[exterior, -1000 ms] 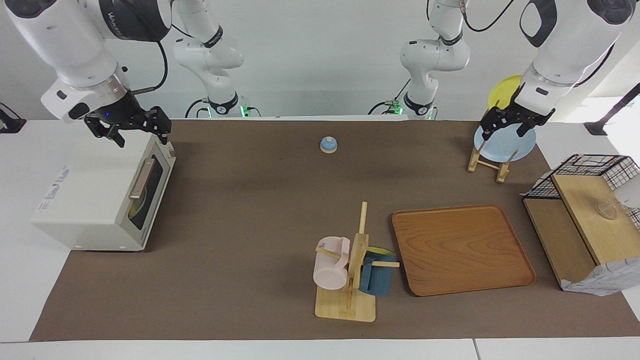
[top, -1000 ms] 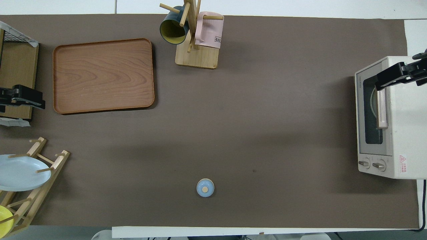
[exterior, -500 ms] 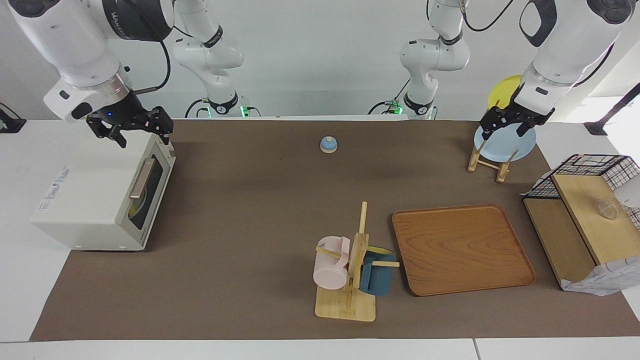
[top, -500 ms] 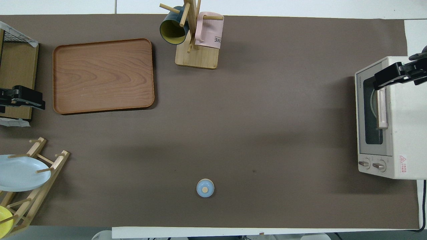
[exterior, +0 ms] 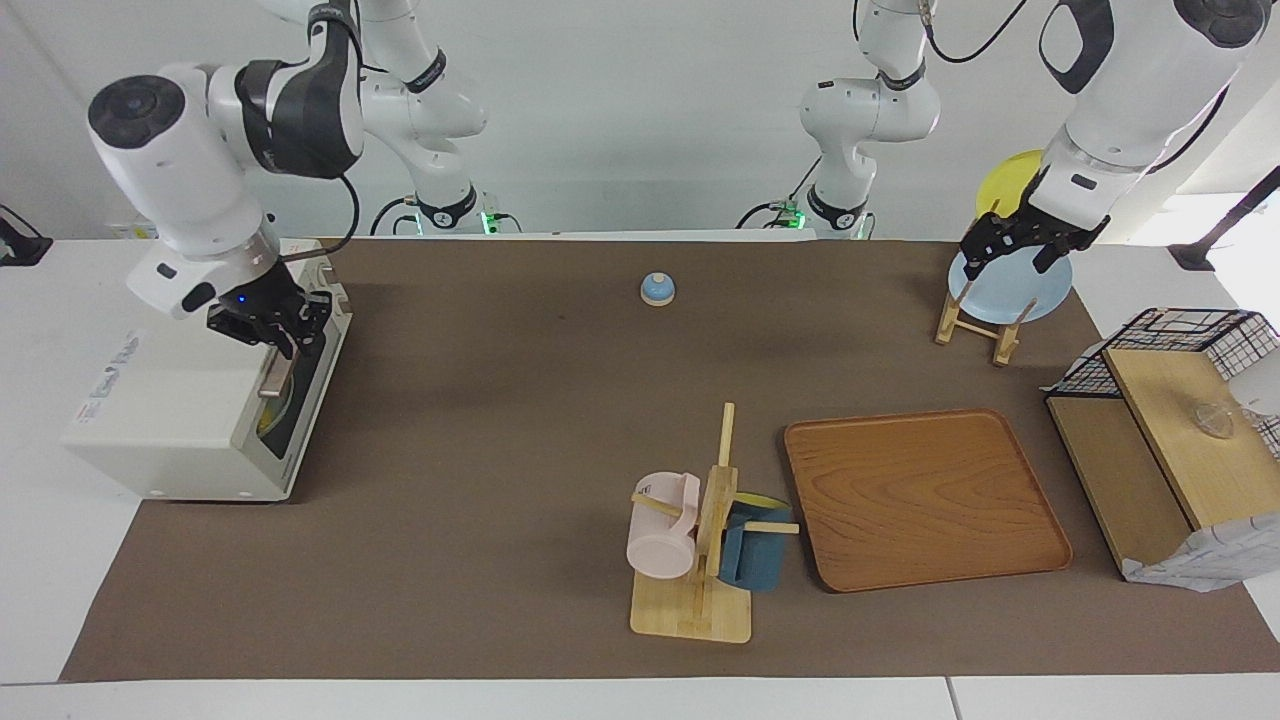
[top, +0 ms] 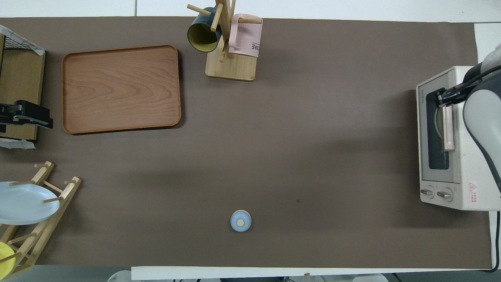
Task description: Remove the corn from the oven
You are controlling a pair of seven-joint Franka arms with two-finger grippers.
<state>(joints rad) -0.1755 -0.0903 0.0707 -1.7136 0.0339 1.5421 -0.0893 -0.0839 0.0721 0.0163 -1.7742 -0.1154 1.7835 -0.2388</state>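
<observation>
The cream-white oven (exterior: 170, 400) stands at the right arm's end of the table with its dark glass door shut; it also shows in the overhead view (top: 469, 164). Its tan bar handle (exterior: 273, 378) runs along the top of the door. My right gripper (exterior: 278, 325) is nearly closed and low at the handle's end nearer the robots in the facing view; in the overhead view the right gripper (top: 444, 98) covers an end of the handle (top: 448, 131). The corn is hidden; only a yellow glint shows through the glass. My left gripper (exterior: 1012, 258) waits, open and empty, over the plate rack.
A wooden plate rack (exterior: 975, 320) holds a light blue plate (exterior: 1010, 285) and a yellow plate (exterior: 1005, 180). A wooden tray (exterior: 925, 495), a mug tree (exterior: 700, 540) with a pink and a blue mug, a small blue lidded pot (exterior: 657, 289) and a black wire shelf (exterior: 1170, 440) stand on the brown mat.
My right gripper has turned and come down from above the oven's top to the door handle. The left arm has not moved. The oven door stays shut.
</observation>
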